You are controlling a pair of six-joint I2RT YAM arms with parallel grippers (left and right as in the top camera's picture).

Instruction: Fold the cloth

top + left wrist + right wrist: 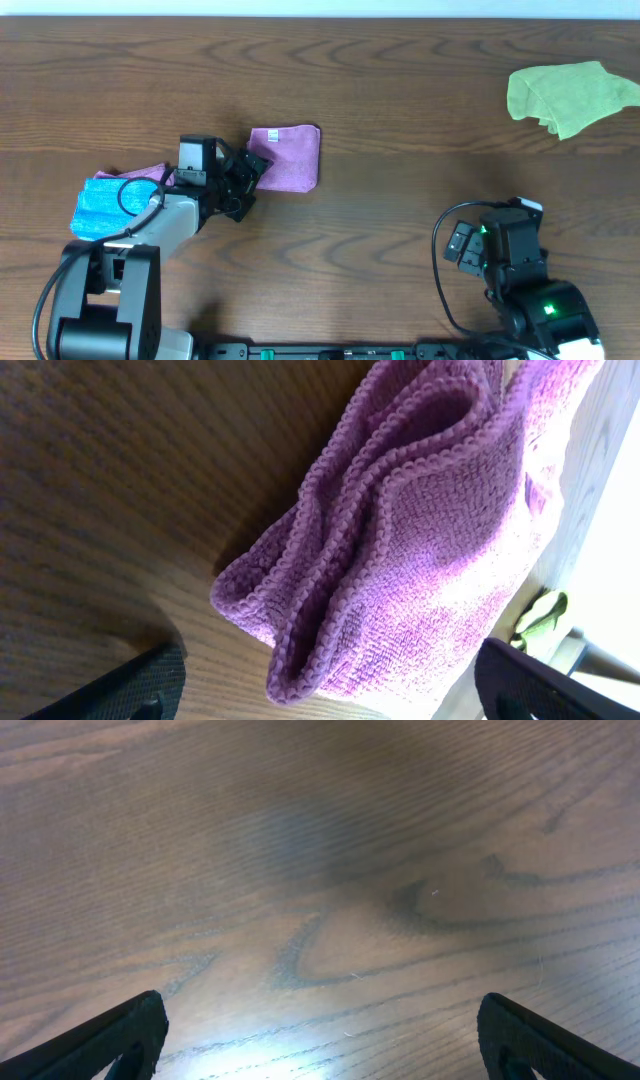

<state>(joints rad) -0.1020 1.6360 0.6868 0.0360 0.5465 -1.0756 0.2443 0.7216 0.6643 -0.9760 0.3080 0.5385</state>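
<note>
Left pincer (pixel 248 180) spread wide, just beside the purple cloth (pixel 290 155), which lies folded left of centre on the counter (pixel 400 90). Right pincer (pixel 320 1035), spread too, hovers near the front edge.

Colours and patterns recorded: cloths, table, grippers.
The cloth (pixel 430 540) was violet-purple, with a looped weave in fine rows and a corded edge. The lime-green cloth (pixel 570 95) was plain; the blue cloth (pixel 105 205) was bright with ridged stripes. The table (pixel 400 80) was mid-brown wood with darker wavy, swirled grain. The left gripper (pixel 335 680) and right gripper (pixel 320 1025) were black.
</note>
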